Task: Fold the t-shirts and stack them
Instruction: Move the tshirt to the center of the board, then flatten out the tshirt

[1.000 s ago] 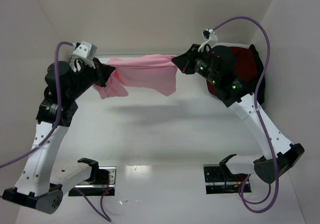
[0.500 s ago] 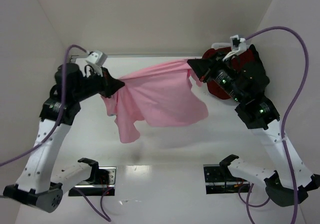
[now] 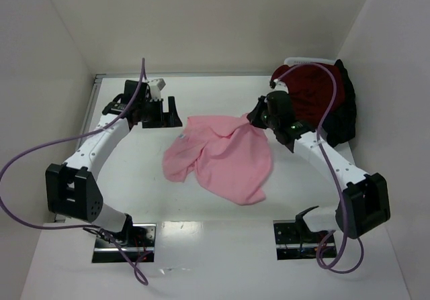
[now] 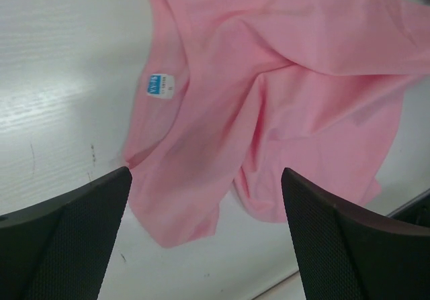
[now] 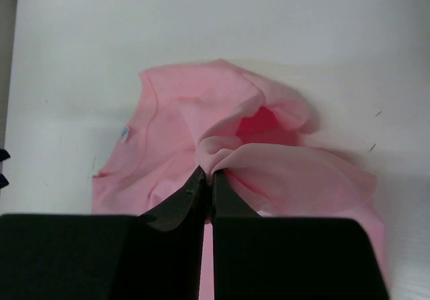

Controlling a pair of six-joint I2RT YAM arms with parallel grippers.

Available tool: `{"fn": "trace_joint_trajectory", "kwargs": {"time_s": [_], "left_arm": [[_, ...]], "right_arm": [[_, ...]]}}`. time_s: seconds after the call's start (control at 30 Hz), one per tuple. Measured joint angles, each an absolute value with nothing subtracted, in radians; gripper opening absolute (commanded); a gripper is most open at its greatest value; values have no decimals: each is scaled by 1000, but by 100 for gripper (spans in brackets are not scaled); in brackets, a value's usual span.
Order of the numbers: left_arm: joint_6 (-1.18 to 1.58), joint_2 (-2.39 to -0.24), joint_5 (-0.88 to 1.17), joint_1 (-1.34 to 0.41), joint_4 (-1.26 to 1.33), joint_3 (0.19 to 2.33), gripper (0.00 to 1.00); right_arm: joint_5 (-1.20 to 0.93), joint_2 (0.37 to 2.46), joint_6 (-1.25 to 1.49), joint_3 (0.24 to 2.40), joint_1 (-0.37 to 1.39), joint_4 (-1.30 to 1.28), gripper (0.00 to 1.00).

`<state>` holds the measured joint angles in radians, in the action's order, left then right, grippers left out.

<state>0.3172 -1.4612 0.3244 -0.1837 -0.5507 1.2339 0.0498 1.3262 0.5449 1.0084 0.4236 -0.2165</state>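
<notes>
Table (image 3: 222, 213): white, lying under the pink t-shirt and showing bare on every side of it.

Pink t-shirt (image 3: 222, 156): 1 light pink tee, crumpled on the table in loose folds rather than spread flat. Its near edge trails toward the arm bases, and its far right corner is gathered up into a bunch.

Dark red t-shirt (image 3: 309, 95): heaped to the right of the pink t-shirt and farther back. It is apart from the pink t-shirt.

Black t-shirt (image 3: 344, 122): bunched farther right of the pink t-shirt than the dark red one, showing along that heap's right side.

Left gripper (image 3: 168, 112): just off the pink t-shirt's far left edge. Its 2 fingers stand wide apart and grasp nothing. In the left wrist view, the pink t-shirt lies on the table between and beyond them.

Right gripper (image 3: 254, 115): at the pink t-shirt's far right corner. Its 2 fingers are pinched together on a raised fold of the pink cloth, as the right wrist view shows plainly.

Neck label (image 4: 160, 85): small, white with a blue patch, just inside the pink t-shirt's collar, on the side toward the left gripper.
</notes>
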Motion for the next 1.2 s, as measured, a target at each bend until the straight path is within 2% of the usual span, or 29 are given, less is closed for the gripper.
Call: {"fn": "trace_joint_trajectory", "kwargs": {"time_s": [0.17, 0.33, 0.5, 0.6, 0.9, 1.07, 1.2], "left_arm": [[321, -1489, 296, -181, -509, 1277, 100], [346, -1549, 297, -180, -451, 1277, 100], [385, -1686, 299, -180, -382, 1271, 100], [403, -1745, 303, -180, -339, 1272, 98], [426, -1924, 327, -201, -237, 1371, 96], [449, -1974, 327, -213, -198, 1380, 84], [479, -1991, 302, -220, -156, 1383, 83]], "right_arm": [[62, 1359, 543, 1073, 362, -153, 3], [64, 1430, 530, 1124, 346, -97, 9], [62, 1478, 527, 1113, 346, -93, 10], [45, 1491, 528, 1083, 346, -91, 15], [-104, 1591, 526, 1064, 359, -87, 12], [-158, 1671, 524, 1063, 412, -91, 12], [-177, 1677, 524, 1056, 425, -90, 12]]}}
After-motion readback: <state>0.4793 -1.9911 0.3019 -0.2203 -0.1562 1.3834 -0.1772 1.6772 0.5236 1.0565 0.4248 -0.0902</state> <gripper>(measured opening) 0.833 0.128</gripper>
